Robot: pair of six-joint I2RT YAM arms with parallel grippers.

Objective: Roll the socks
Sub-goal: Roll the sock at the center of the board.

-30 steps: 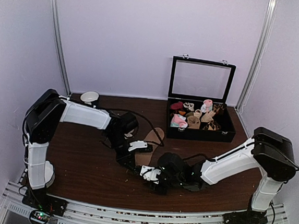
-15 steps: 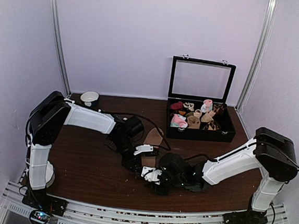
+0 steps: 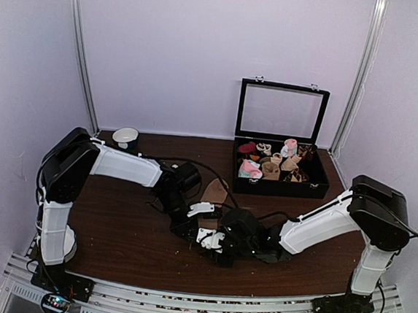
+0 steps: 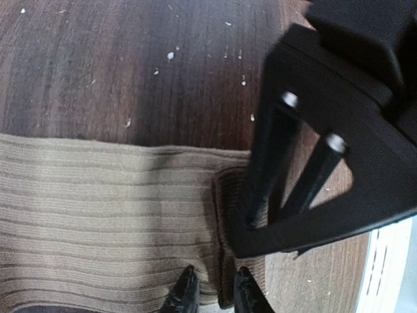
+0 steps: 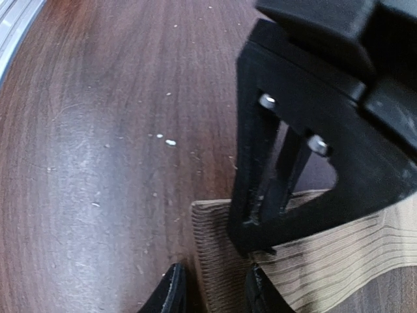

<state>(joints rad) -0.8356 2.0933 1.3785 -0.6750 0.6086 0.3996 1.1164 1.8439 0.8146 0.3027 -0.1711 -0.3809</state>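
Socks [image 4: 98, 215]: tan ribbed fabric, flat on the dark wood table [image 3: 115, 221], about mid-table, just in front-left of the black case [image 3: 279, 189]. From the top camera only the far end shows past the left arm; the near end is hidden under both grippers. In the left wrist view the near edge is folded up into a short thick fold.

Left gripper [image 4: 215, 295]: fingertips set close together with that fold pinched between them, so gripping sock fabric. Right gripper [image 5: 214, 293]: fingertips straddle the sock's end corner, with a thin strip of table visible by one finger. Can't tell if it is squeezing or just around it. The two grippers sit tip to tip, nearly touching, each one's black frame filling the other's camera, low over the sock.

White specks on the wood near the sock. The case has its glass lid up and rolled socks [image 3: 250, 167] inside, pink and white among them. White cup [image 3: 126, 136] at back left, well apart.
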